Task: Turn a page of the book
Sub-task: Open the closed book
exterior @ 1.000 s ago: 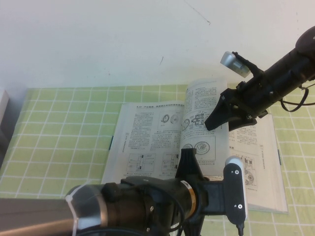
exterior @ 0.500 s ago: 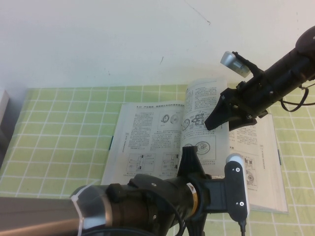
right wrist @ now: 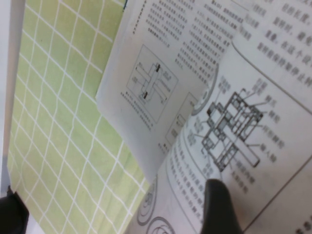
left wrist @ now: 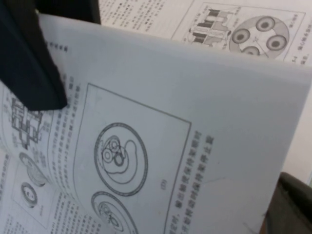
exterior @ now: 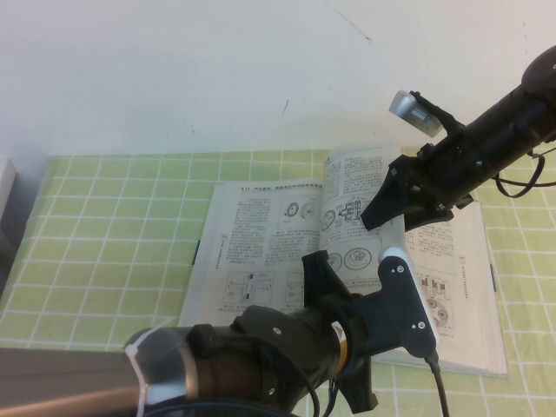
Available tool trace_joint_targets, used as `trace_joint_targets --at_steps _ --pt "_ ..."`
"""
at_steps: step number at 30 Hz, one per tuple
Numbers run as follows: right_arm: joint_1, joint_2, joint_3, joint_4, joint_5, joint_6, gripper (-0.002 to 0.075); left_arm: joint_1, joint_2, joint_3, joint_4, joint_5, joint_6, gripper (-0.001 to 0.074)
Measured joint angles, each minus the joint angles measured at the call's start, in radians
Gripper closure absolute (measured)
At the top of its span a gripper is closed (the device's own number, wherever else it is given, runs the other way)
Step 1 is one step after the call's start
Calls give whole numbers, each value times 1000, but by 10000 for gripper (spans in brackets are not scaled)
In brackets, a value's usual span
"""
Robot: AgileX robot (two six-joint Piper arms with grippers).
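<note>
The right gripper (exterior: 375,217) hangs over the middle of the open book (exterior: 261,252), its dark fingers (right wrist: 219,207) pinched together on the page (exterior: 360,204), near that leaf's outer edge. The page stands lifted off the right half of the book, curling up and toward the spine, with text and a mechanical drawing showing on the face turned to the left. From the right wrist view the drawing sits just beside the fingertip, and the left-hand pages lie flat beyond it on the cloth.

The right arm (exterior: 495,130) slants down from the upper right, a small silver cylinder (exterior: 407,106) riding on top of it.

The left gripper (exterior: 317,278) sits low at the near edge of the book, close to the spine, a black finger (exterior: 317,276) poking up over the bottom of the left-hand pages. I cannot tell whether its fingers are spread or together. Its wrist view looks up at the raised page, where a framed drawing of nested circles (left wrist: 119,158) shows, with the right gripper's dark finger (left wrist: 29,63) pressed on the middle of the sheet's outer edge. The left arm (exterior: 261,360), bulky and black with a white camera block (exterior: 404,300), fills the foreground.

The book lies open and flat on a green checked cloth (exterior: 104,252), a white wall (exterior: 217,69) behind.
</note>
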Motion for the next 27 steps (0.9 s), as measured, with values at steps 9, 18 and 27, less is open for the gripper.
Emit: trace_joint_targets --at_steps 9,18,27 --pt "0 0 -2 0 0 19 330 0 0 0 20 0 -44 738" --pt "0 -29 -83 -132 2 77 330 0 0 0 32 0 -46 738" --pt "-35 -110 -137 -294 11 113 330 0 0 0 53 -3 -49 738"
